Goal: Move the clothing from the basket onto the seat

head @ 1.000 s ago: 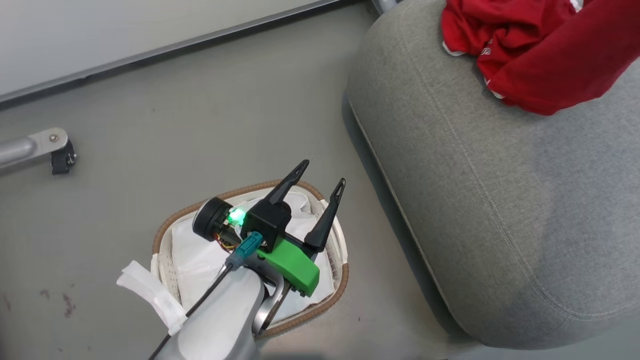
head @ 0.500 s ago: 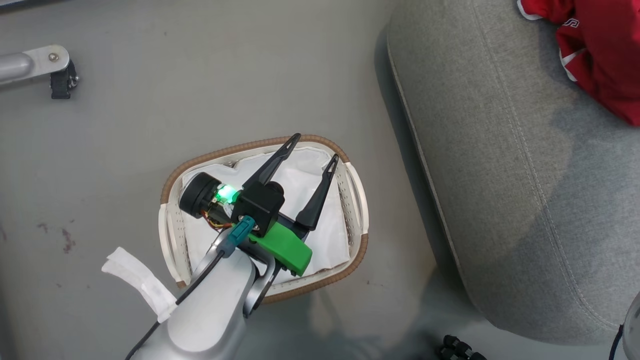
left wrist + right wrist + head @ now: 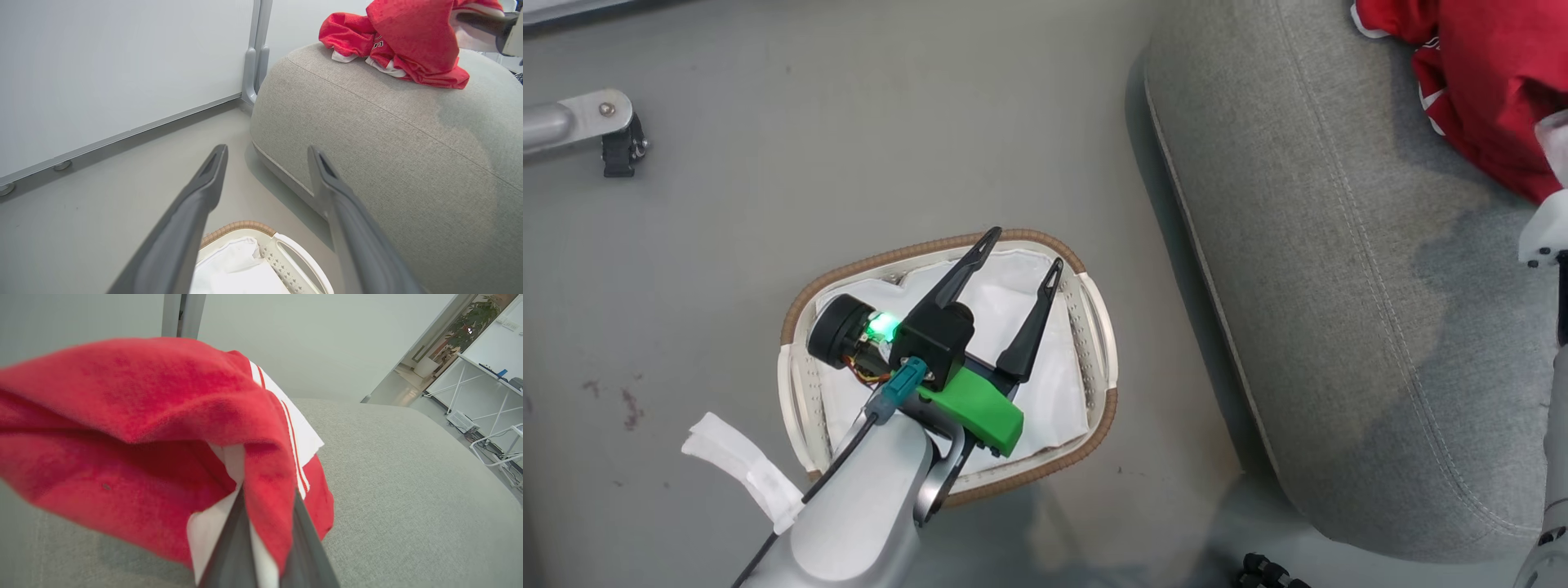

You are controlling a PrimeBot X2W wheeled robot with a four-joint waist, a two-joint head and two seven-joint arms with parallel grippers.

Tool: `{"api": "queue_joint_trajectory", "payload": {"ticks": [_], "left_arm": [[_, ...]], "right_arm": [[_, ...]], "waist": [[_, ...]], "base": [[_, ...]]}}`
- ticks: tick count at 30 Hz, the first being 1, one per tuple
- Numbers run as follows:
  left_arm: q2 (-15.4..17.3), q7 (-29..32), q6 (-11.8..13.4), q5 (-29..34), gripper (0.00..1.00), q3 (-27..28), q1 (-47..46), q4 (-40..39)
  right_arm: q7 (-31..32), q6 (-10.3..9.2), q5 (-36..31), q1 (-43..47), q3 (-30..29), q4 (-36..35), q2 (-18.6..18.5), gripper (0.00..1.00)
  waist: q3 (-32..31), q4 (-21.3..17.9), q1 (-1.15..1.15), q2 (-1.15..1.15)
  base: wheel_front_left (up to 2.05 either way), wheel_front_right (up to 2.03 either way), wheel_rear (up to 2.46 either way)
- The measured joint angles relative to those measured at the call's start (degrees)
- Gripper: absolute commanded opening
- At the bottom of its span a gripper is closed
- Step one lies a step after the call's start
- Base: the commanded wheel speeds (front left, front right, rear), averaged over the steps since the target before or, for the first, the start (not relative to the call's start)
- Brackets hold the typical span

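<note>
Your left pincer (image 3: 1026,248) hangs over the basket (image 3: 931,245) with its two dark fingers spread wide and nothing between them. In the left wrist view those fingers frame a strip of floor (image 3: 122,212) and the near edge of the seat (image 3: 388,143).

Your right pincer (image 3: 267,494) is narrow, its fingers nipped onto a fold of the clothing (image 3: 122,437). Red cloth with white trim drapes over both fingertips and hides them in the right wrist view.

The basket sits on the floor at lower centre of the head view, just left of the seat and not touching it. Inside it you can see the white liner (image 3: 1005,286), crumpled, and no red cloth around the pincer.

The clothing lies heaped on top of the seat, in the upper right corner of the head view and at the upper right of the left wrist view. White edges show among the red folds.

A metal leg (image 3: 580,122) with a small black wheel sits at the upper left of the head view, well apart from the basket. A pale wall panel (image 3: 102,61) stands behind the floor in the left wrist view.
</note>
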Motion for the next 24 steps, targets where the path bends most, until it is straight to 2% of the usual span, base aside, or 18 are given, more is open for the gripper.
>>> {"api": "queue_joint_trajectory", "payload": {"ticks": [10,24], "left_arm": [[-0.98,0.0,0.0,-1.72,1.0,0.93,2.44,-0.25],[-1.54,0.0,0.0,-2.46,1.0,5.87,7.72,-1.14]], "right_arm": [[0.0,0.0,0.4,8.92,1.81,-4.13,1.26,1.0],[0.0,0.0,2.07,22.02,6.43,-9.76,3.42,1.0]], "waist": [[-5.12,-0.11,0.0,0.0],[-12.39,0.51,-0.01,0.0]], "base": [[0.0,0.0,0.0],[0.0,0.0,0.0]]}}
